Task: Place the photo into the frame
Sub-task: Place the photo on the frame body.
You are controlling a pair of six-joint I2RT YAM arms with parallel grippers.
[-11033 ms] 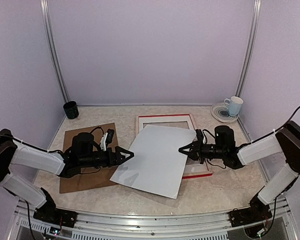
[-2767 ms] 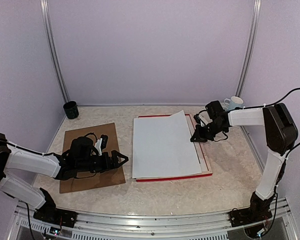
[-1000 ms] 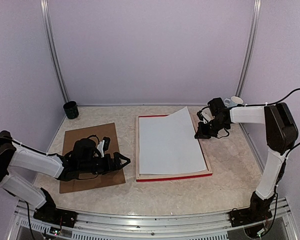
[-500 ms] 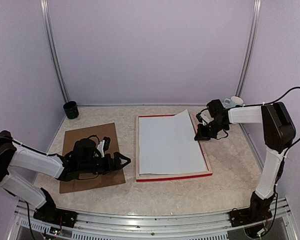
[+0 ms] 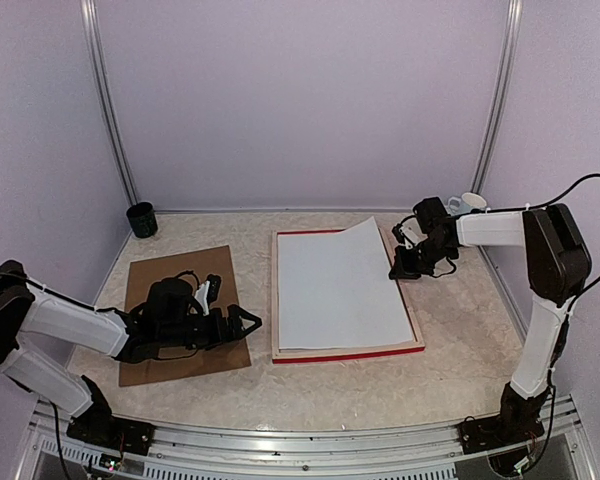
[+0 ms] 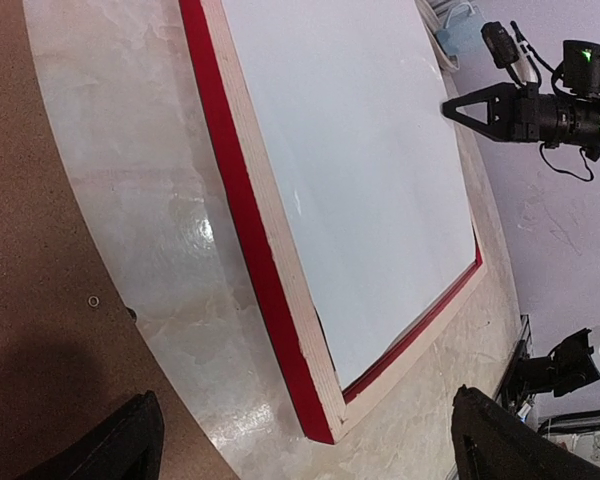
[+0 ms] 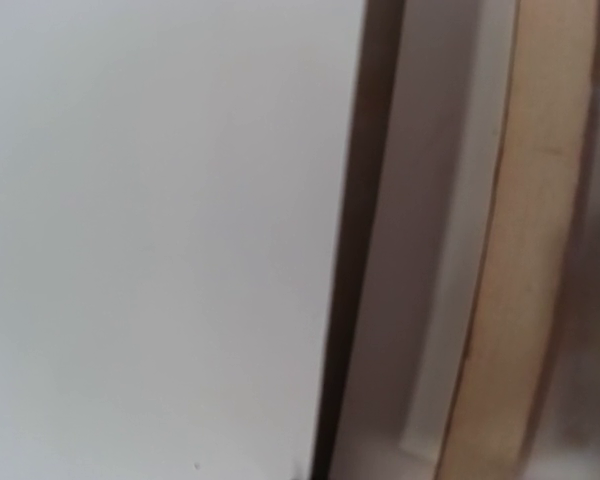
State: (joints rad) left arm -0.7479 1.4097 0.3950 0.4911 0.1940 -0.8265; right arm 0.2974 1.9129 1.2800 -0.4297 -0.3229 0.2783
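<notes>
Photo [image 5: 335,285] lies in frame [image 5: 345,354], right fingers [image 6: 475,103] beside its right edge.

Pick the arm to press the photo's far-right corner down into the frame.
Right, probably. The right claw, shut, sits at the photo's right edge beside that corner, overlapping the frame's rail. The left claw hangs open over the brown board, off the frame.
</notes>
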